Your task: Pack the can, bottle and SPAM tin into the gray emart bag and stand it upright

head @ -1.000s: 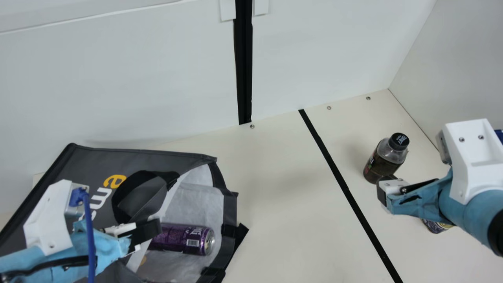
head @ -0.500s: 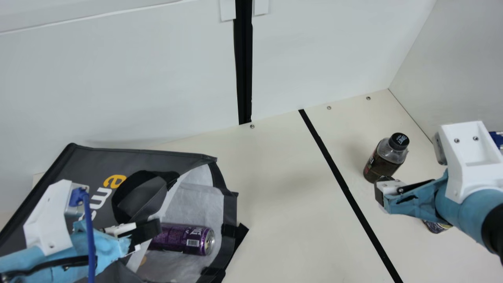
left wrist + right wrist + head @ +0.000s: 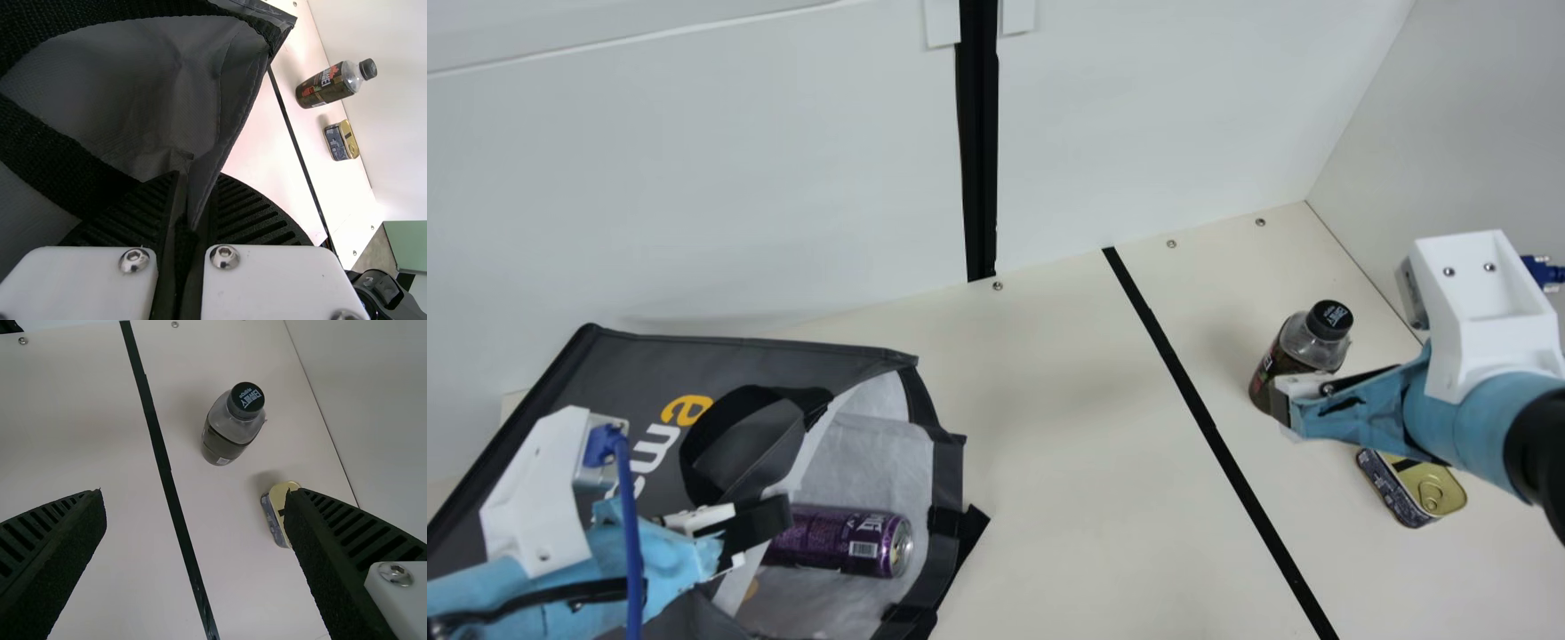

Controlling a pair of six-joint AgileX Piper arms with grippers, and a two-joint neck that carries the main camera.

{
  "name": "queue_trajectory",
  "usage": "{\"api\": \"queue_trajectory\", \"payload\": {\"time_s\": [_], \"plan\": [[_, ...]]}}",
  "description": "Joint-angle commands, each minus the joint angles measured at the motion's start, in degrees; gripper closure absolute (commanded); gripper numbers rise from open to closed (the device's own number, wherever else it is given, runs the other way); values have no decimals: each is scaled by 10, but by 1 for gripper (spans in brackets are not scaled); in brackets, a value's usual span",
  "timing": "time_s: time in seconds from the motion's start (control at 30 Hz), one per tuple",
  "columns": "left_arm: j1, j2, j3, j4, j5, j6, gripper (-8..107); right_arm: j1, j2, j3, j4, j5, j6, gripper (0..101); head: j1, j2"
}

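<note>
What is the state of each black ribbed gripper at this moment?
Left gripper: closed, holding material of the dark gray fabric bag.
Right gripper: open, holding nothing.

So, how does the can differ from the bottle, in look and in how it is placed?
The can is purple with a bare metal end, while the bottle has a black cap and clear shoulders. The can lies on its side in the mouth of the gray bag; the bottle stands upright on the table. Both are roundish containers.
</note>
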Motion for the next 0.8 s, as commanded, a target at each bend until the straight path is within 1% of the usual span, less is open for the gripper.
{"api": "queue_trajectory", "payload": {"time_s": [0.0, 0.4, 0.77], "plan": [[0, 0, 0, 0, 0, 0, 107, -7, 12, -8, 5, 0, -8, 6, -12, 0], [0, 0, 0, 0, 0, 0, 107, -56, 91, -67, 33, 0, -60, 6, -12, 0], [0, 0, 0, 0, 0, 0, 107, -85, 167, -120, 53, 0, -94, 6, -12, 0]]}}
